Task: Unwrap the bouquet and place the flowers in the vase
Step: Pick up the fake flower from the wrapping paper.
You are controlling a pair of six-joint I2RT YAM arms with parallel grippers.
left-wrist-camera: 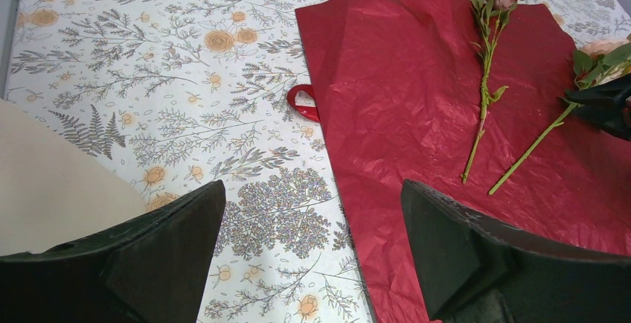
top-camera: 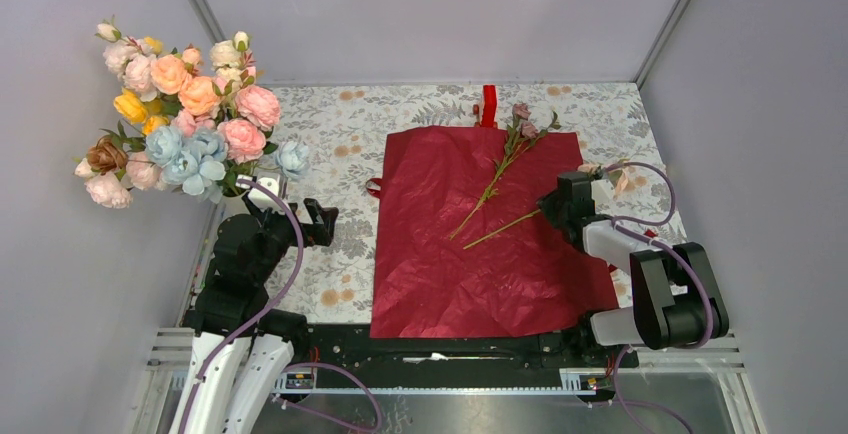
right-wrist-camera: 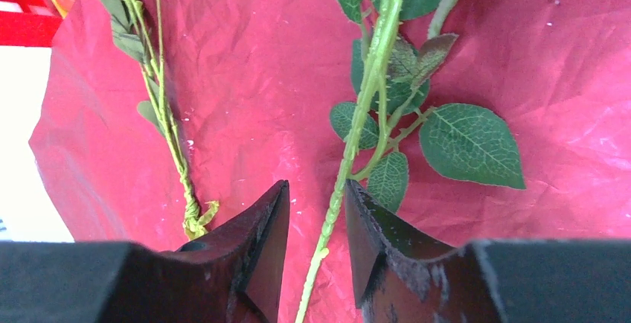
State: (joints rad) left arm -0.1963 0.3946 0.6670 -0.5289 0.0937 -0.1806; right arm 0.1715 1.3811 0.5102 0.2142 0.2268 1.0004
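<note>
The counter point(top-camera: 340, 134), covered in a white cloth printed with grey ferns and orange blossoms, carries everything. The dark red crinkly wrapping paper point(top-camera: 470, 274) lies unfolded and flat on its middle and right part, reaching to the near edge. At the far left stands a large bunch of peach, pink and yellow roses point(top-camera: 180, 104), with pale blue blooms point(top-camera: 185, 159) along its lower edge; whether those stand in the vase cannot be told. The left end effector point(left-wrist-camera: 311, 193) hovers over the bare cloth just left of the paper, its jaws spread wide with nothing between them. The plain white vase point(left-wrist-camera: 52, 181) shows only as a pale curved side just beside that end effector's left finger. The right end effector point(right-wrist-camera: 316, 189) sits low over the right part of the paper, its jaws partly open around a thin green leafy stem point(right-wrist-camera: 357, 114), with a gap on either side and no grip on it. A second long stem with small pink blooms point(top-camera: 500, 169) lies diagonally on the paper, near the first but apart from it. A red ribbon loop point(left-wrist-camera: 301, 103) lies at the paper's left edge. A small red upright object point(top-camera: 488, 106) stands at the paper's far edge.
</note>
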